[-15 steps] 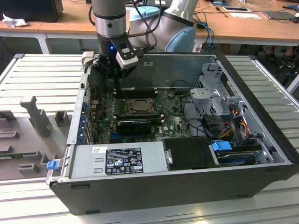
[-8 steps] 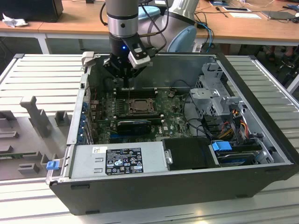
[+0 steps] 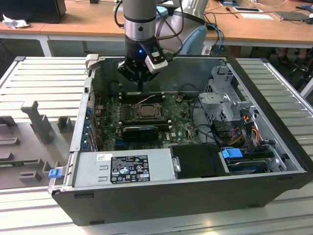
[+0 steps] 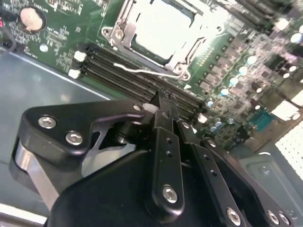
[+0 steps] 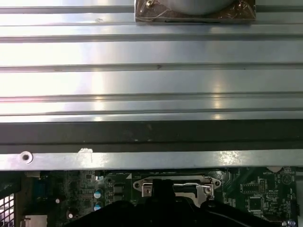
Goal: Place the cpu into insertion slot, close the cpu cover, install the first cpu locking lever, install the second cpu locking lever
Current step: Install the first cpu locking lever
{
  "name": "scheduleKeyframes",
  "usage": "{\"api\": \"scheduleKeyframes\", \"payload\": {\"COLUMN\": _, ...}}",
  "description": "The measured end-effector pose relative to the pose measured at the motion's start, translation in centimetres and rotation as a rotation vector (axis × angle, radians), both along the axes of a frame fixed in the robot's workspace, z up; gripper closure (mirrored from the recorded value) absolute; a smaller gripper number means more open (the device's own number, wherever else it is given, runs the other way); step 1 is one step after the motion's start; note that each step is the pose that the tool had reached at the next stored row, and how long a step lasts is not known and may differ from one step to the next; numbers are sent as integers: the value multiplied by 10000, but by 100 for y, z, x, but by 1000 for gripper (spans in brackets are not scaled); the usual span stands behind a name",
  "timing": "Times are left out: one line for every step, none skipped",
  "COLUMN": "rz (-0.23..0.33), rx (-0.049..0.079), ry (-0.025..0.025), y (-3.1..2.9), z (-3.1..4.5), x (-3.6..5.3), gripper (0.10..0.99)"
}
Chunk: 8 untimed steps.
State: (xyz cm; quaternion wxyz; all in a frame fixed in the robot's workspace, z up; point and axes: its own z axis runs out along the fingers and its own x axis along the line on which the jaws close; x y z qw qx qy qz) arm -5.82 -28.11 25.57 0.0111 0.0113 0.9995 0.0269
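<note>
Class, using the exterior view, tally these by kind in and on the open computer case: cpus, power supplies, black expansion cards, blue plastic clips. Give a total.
cpu: 1
power supply: 1
black expansion card: 1
blue plastic clips: 2
Total: 5

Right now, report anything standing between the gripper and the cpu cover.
Nothing visible does. In the second wrist view the gripper hangs over the long black memory slots, which lie beside the cpu cover. Only a thin wire lever lies along the cover's edge on the gripper's side.
</note>
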Motion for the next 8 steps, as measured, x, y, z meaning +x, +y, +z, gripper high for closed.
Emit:
{"api": "scheduleKeyframes", "payload": {"rz": 1, "rx": 8, "ry": 0, "y": 0, "z": -18, "x": 4, "gripper": 980}}
{"api": "scheduleKeyframes", "payload": {"rz": 0, "rx": 6, "ry": 3, "y": -1, "z": -35, "x": 7, "gripper": 980}}
{"api": "scheduleKeyframes", "payload": {"rz": 1, "rx": 6, "ry": 3, "y": -1, "z": -71, "x": 25, "gripper": 980}}
{"api": "scheduleKeyframes", "payload": {"rz": -1, "rx": 6, "ry": 3, "y": -1, "z": -89, "x": 38, "gripper": 980}}
{"api": "scheduleKeyframes", "payload": {"rz": -1, "rx": 6, "ry": 3, "y": 0, "z": -110, "x": 56, "gripper": 980}}
{"api": "scheduleKeyframes", "payload": {"rz": 0, "rx": 6, "ry": 3, "y": 0, "z": -122, "x": 65, "gripper": 980}}
{"api": "scheduleKeyframes", "payload": {"rz": 0, "rx": 6, "ry": 2, "y": 1, "z": -133, "x": 74, "gripper": 980}}
{"api": "scheduleKeyframes", "payload": {"rz": -1, "rx": 6, "ry": 3, "y": 2, "z": -143, "x": 85, "gripper": 980}}
